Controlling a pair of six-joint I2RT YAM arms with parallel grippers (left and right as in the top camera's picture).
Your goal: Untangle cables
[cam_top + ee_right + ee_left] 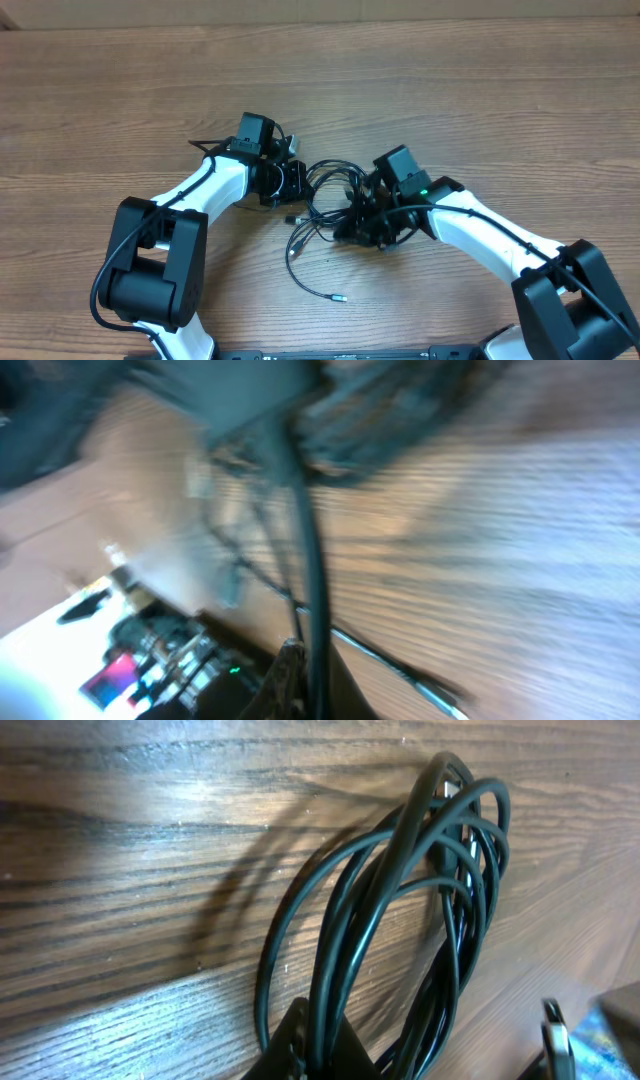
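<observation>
1. Looking down from overhead, a wooden table [480, 90] fills the view, with a small tangle of thin black cables [325, 190] lying in overlapping loops near its middle.
2. The left gripper [290, 183] sits at the left edge of the tangle and the right gripper [362, 213] at its right edge, so the bundle lies between the two.
3. One loose strand trails from the bundle toward the near edge of the table. It ends in a small silver-tipped plug [338, 297] that rests on the wood, apart from both grippers.
4. From the left wrist camera, several loops of the cables [400, 920] rise from the left gripper [320, 1055] and arch over the wood grain. The jaws are pinched together on the strands at the bottom of the view.
5. The right wrist camera is heavily blurred. One strand of the cables [310, 560] runs straight from the top of the view down into the right gripper [312, 685]. The jaws appear clamped on that strand.
6. In that same blurred view, a silver-tipped plug [440, 695] lies on the wood to the lower right of the gripper.
</observation>
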